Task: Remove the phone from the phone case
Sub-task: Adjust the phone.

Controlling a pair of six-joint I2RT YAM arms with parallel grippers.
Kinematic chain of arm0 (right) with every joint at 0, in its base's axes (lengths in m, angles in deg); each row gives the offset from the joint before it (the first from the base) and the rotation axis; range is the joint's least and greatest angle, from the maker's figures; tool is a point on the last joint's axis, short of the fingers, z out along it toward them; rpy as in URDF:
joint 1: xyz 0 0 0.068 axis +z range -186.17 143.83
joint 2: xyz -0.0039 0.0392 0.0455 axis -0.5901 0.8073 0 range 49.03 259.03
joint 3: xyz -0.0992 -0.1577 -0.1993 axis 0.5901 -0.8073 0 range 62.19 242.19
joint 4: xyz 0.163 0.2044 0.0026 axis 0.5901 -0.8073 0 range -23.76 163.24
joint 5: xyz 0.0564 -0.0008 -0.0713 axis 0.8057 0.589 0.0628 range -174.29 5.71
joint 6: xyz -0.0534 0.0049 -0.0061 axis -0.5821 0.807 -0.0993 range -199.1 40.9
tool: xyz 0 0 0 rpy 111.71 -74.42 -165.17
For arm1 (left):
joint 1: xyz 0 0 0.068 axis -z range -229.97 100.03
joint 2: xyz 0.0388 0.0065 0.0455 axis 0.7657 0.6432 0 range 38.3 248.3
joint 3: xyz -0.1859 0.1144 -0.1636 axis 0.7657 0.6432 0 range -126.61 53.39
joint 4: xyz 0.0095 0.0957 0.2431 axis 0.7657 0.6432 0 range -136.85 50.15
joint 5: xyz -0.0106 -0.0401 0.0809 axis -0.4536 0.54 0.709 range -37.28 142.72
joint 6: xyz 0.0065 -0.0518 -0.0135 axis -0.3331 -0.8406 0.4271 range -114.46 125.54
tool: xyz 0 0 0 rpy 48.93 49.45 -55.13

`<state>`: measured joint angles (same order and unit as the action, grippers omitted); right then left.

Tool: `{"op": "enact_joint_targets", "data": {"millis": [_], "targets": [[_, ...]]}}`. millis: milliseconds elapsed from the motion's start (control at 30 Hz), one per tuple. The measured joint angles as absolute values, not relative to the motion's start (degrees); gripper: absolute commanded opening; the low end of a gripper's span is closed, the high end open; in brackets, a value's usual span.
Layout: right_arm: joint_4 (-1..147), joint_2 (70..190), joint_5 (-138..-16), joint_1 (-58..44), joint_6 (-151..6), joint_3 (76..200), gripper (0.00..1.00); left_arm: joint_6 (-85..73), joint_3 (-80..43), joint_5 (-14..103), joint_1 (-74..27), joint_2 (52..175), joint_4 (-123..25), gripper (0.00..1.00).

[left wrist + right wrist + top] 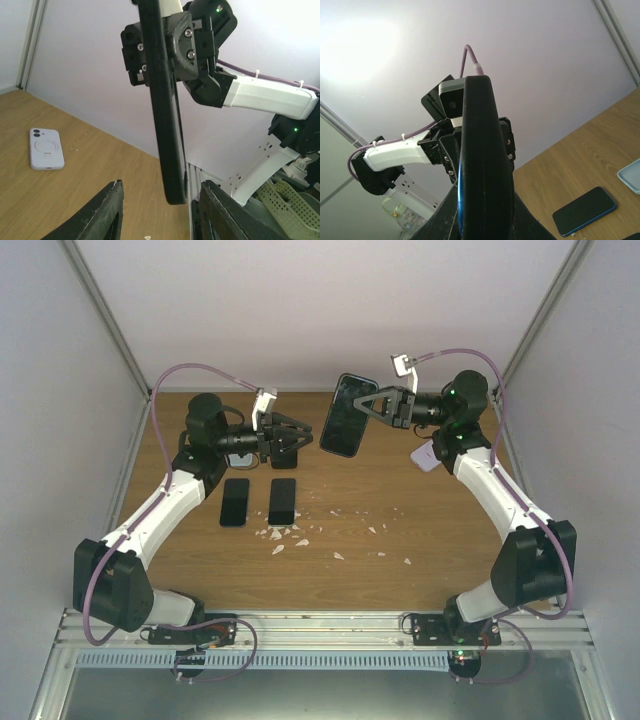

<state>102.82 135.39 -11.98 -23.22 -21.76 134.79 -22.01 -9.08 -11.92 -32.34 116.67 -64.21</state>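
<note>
One cased phone [348,415], pinched in the right jaws, its free end just before the spread left jaws.

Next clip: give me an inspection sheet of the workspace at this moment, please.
Surface: wooden table, bare wood apart from the items below.
Job's things: held phone raised off the table; whether its case is on, cannot tell.
Clutter: two dark phones flat, side by side; pale case lying apart; white scraps scattered.
End effectors: right end effector shut on the held phone; left end effector open, no contact.
Cables: purple cable looped over each arm.
Surroundings: pale walls; metal rail at near edge.
</note>
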Motion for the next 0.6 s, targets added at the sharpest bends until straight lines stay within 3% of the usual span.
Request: {"op": "enact_joint_targets", "data": {"millis": [367,600], "targets": [[104.68,134.43,-10.71,-23.22,-20.69,134.11,0.00,-18.82,-8.97,-12.20,-30.27,116.67,-61.20,0.42],[105.31,134.39,-10.62,-23.22,-20.23,133.74,0.01,-17.42,-8.97,-11.68,-29.46,116.69,-59.93,0.36]]}}
